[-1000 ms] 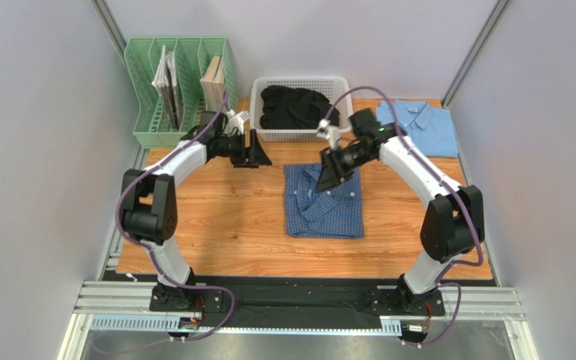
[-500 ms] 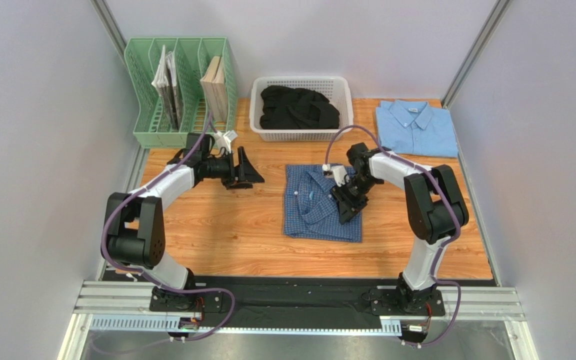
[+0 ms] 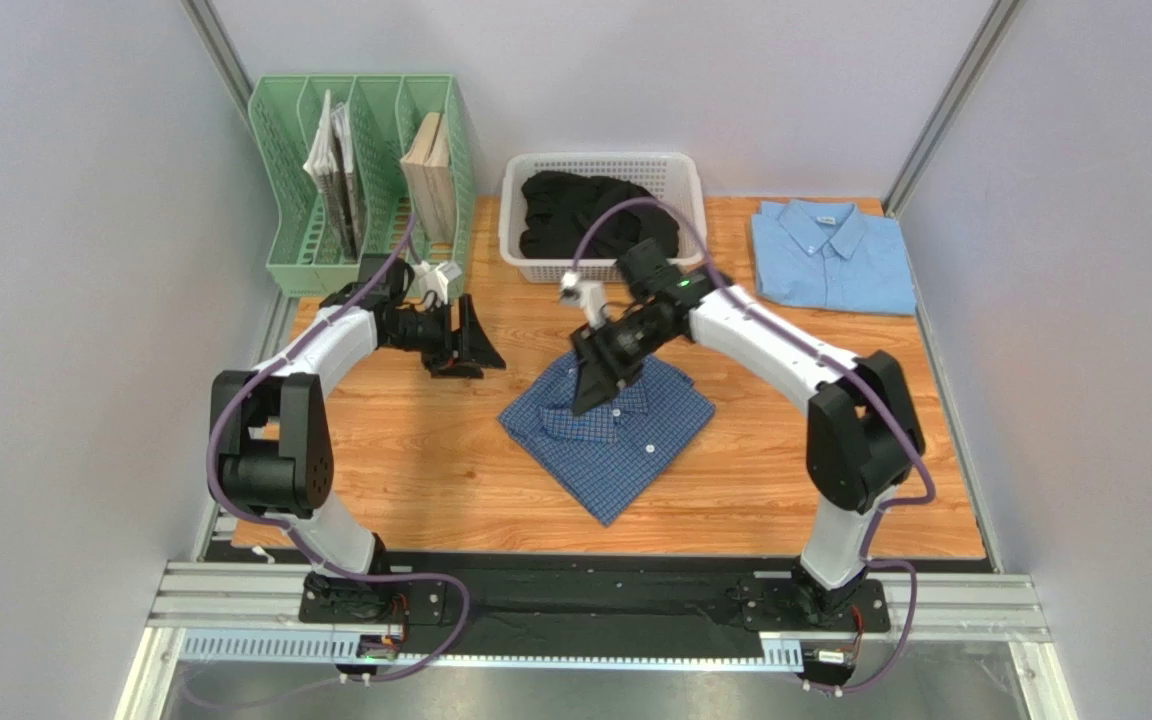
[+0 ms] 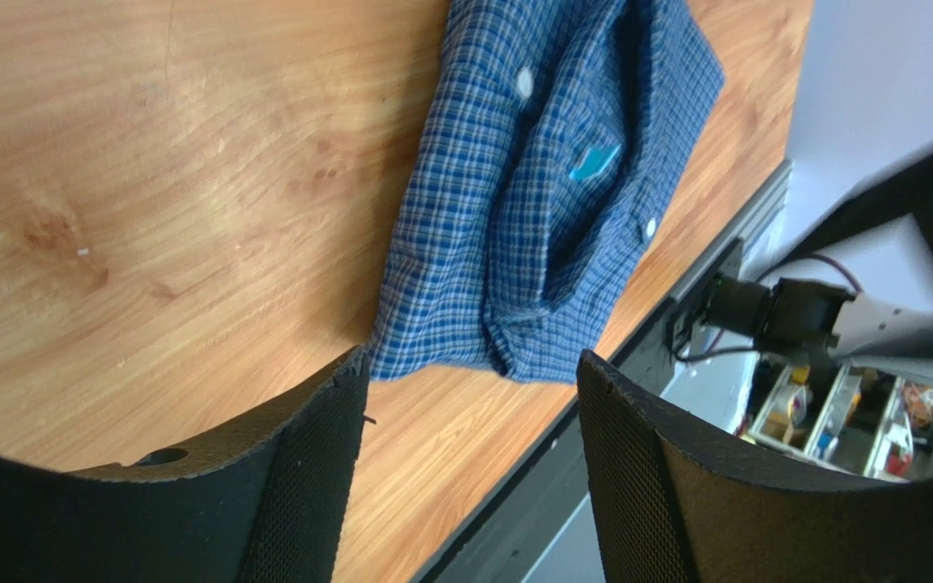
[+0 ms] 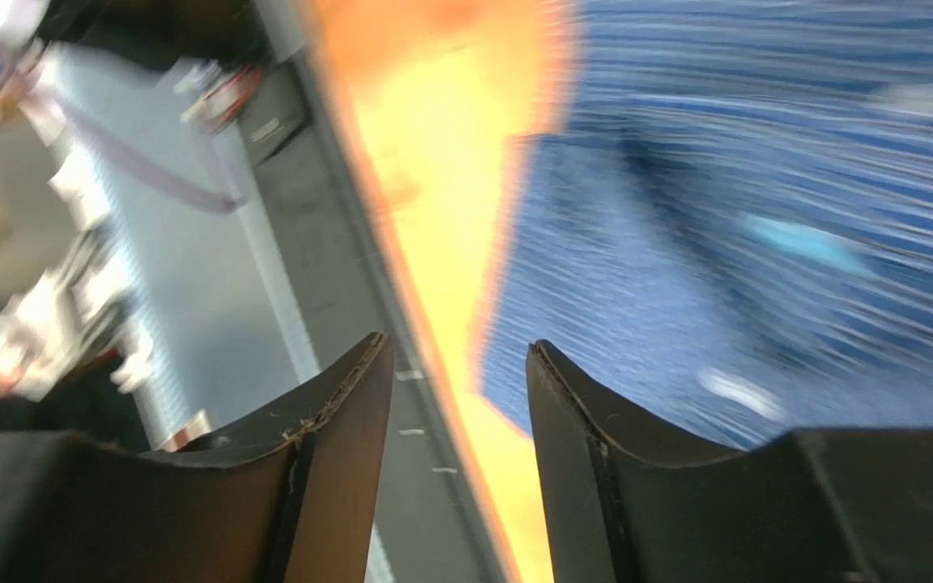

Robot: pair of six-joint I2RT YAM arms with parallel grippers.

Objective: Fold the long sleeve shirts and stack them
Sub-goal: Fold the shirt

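Note:
The dark blue checked shirt [image 3: 608, 428] lies folded on the wooden table, turned like a diamond; it also shows in the left wrist view [image 4: 544, 182] and, blurred, in the right wrist view [image 5: 739, 243]. My right gripper [image 3: 593, 387] [image 5: 459, 344] hovers over the shirt's upper left part, open, with nothing between its fingers. Left of the shirt, my left gripper [image 3: 480, 348] [image 4: 471, 364] is open and empty, apart from the cloth. The plain light blue shirt [image 3: 833, 255] rests folded at the back right corner.
A white basket [image 3: 530, 267] holding dark clothes [image 3: 597, 210] stands at the back centre. A green file rack [image 3: 357, 165] with books is at the back left. A black rail runs along the table's near edge.
The dark blue shirt has turned from square-on to a diamond and slid a little left. My right gripper swung from the shirt's right side to its upper left. The left gripper also moved.

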